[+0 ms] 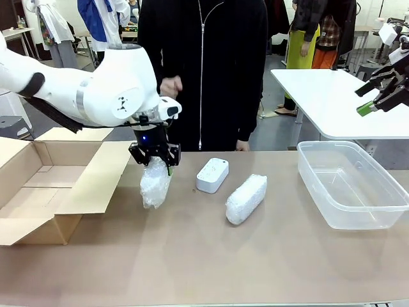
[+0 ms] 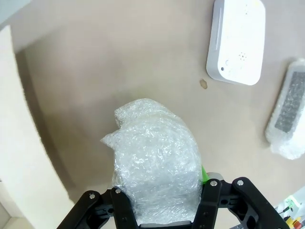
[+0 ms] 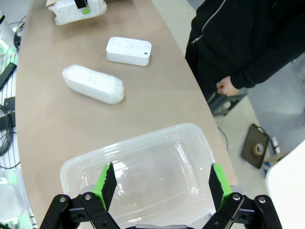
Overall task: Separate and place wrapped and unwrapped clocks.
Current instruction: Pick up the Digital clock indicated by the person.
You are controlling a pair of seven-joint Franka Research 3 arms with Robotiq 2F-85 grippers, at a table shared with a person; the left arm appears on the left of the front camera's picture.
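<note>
My left gripper [image 1: 154, 153] is shut on a bubble-wrapped clock [image 1: 155, 182], which hangs end-down just right of the cardboard box, its lower end close to the table. In the left wrist view this wrapped clock [image 2: 155, 157] sits between my fingers. The bare white clock [image 1: 212, 174] lies flat at the table's middle, and a second wrapped clock [image 1: 246, 198] lies to its right. My right gripper [image 1: 383, 96] is open, high at the far right. In the right wrist view it [image 3: 159, 183] hovers over the clear bin [image 3: 143, 143], with the second wrapped clock [image 3: 93, 84] and white clock [image 3: 128, 50] beyond.
An open cardboard box [image 1: 45, 185] with a spread flap lies on the table's left. A clear plastic bin [image 1: 319, 192] stands on the right. A person in black stands at the far edge, one hand [image 1: 171, 86] raised just behind my left arm.
</note>
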